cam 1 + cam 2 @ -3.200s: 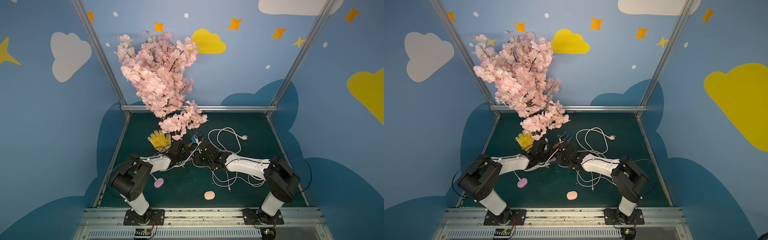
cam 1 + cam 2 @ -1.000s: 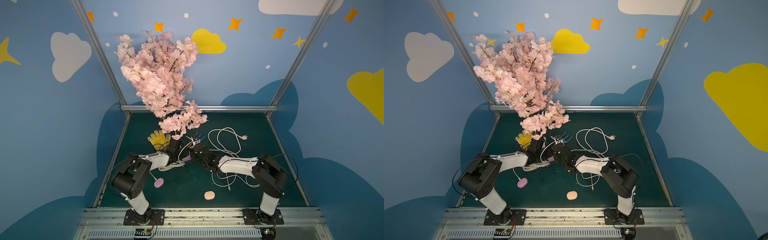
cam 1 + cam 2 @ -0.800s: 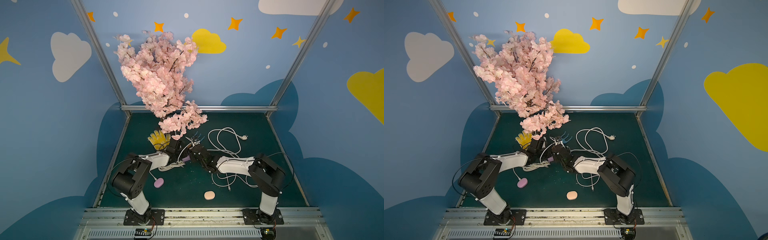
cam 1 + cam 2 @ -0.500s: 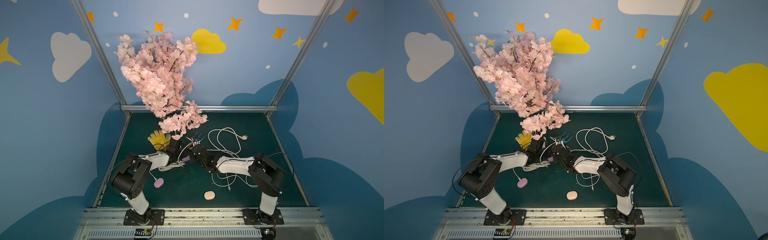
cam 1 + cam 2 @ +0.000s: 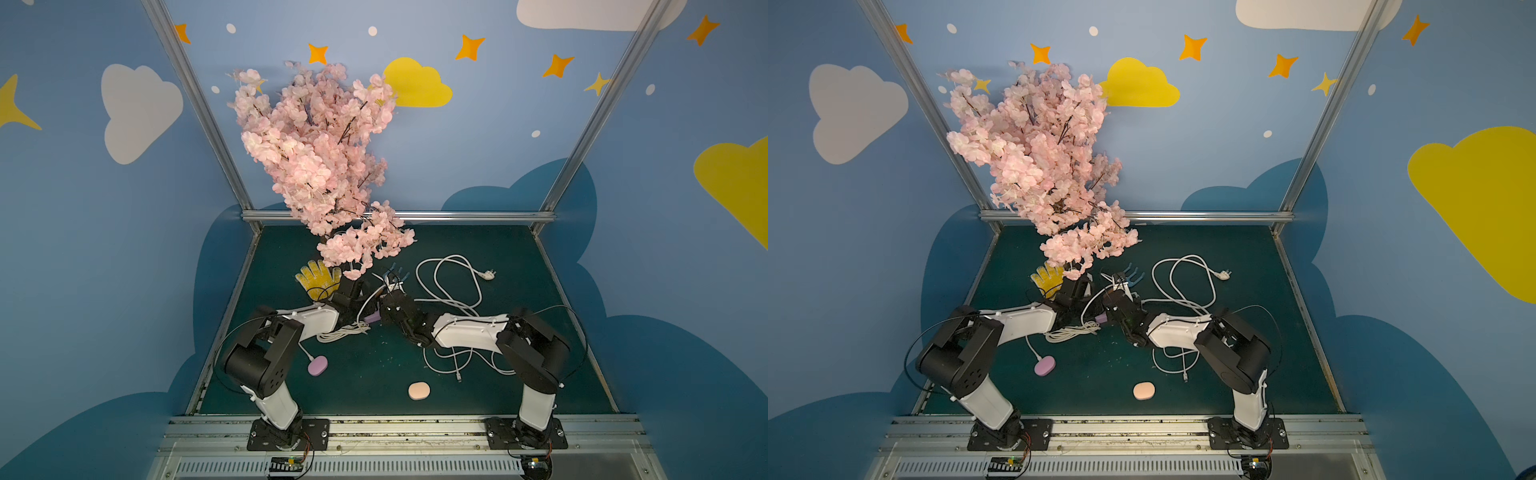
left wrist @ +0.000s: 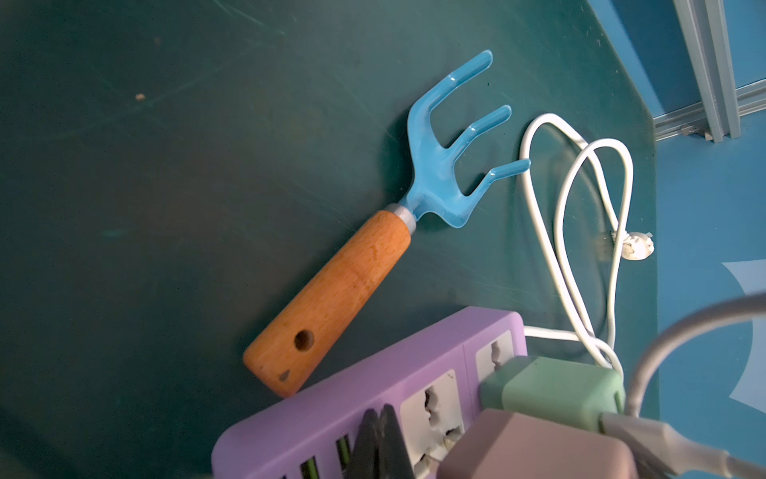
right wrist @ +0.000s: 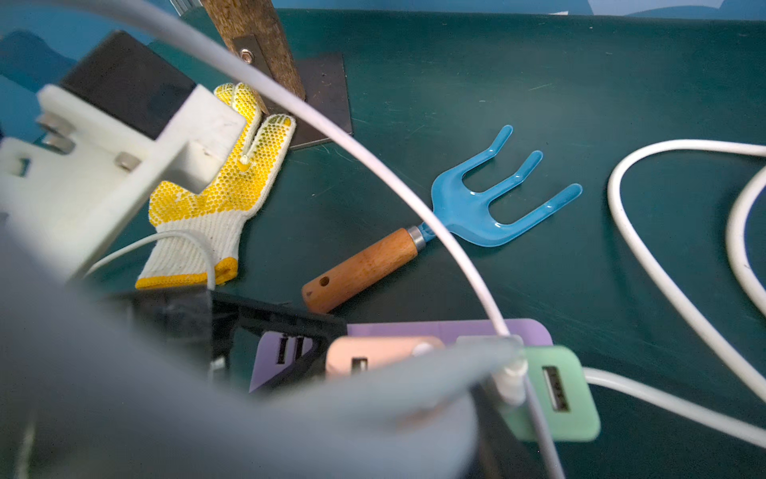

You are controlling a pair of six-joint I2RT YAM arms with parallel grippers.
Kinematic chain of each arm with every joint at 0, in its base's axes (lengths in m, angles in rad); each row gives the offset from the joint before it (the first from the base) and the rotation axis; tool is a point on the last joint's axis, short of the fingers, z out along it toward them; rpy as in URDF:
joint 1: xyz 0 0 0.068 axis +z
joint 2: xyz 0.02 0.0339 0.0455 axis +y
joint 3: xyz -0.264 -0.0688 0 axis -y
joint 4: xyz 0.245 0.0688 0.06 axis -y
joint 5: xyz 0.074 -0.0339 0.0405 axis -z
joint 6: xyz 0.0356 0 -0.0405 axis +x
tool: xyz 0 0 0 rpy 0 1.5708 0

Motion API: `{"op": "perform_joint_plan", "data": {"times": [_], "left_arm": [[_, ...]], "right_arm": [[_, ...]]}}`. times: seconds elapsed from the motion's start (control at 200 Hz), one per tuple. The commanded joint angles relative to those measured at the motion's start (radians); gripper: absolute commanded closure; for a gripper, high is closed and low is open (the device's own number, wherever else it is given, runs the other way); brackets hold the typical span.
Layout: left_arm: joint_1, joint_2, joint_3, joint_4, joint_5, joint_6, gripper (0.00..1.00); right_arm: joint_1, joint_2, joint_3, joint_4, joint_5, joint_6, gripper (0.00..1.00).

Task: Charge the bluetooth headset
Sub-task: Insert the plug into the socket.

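Plugging step: left pincer, fully closed & empty, rests on purple power strip. Right pincer, half-closed, seems to hold white USB plug beside strip's green charger. Lilac headset case lies robot-side of strip. Risk: skewed plug misses port, levers charger loose.

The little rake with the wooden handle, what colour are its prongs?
Its prongs are bright blue; the left wrist view shows them best.

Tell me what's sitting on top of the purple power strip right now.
A green adapter and a pink adapter are plugged into the power strip, a white cable at the green one. One socket shows free. The sockets beneath them are covered.
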Motion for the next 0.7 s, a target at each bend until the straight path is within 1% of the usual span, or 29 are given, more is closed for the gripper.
{"op": "perform_joint_plan", "data": {"times": [0.0,0.275,0.466,0.576,0.696], "left_arm": [[0.003,0.021,-0.016,-0.131,-0.015,0.010,0.97],[0.003,0.020,-0.017,-0.134,-0.019,0.014,0.97],[0.003,0.021,-0.017,-0.131,-0.016,0.014,0.97],[0.002,0.027,-0.017,-0.128,-0.015,0.016,0.97],[0.002,0.043,-0.011,-0.119,-0.007,0.015,0.96]], "right_arm": [[0.005,0.003,-0.031,-0.115,0.017,-0.010,1.00],[0.005,-0.013,-0.034,-0.144,0.049,-0.003,1.00],[0.011,-0.005,-0.029,-0.149,0.022,0.001,1.00],[0.035,0.006,-0.026,-0.149,-0.002,-0.011,1.00],[0.067,0.015,-0.029,-0.159,-0.001,-0.032,1.00]]}}
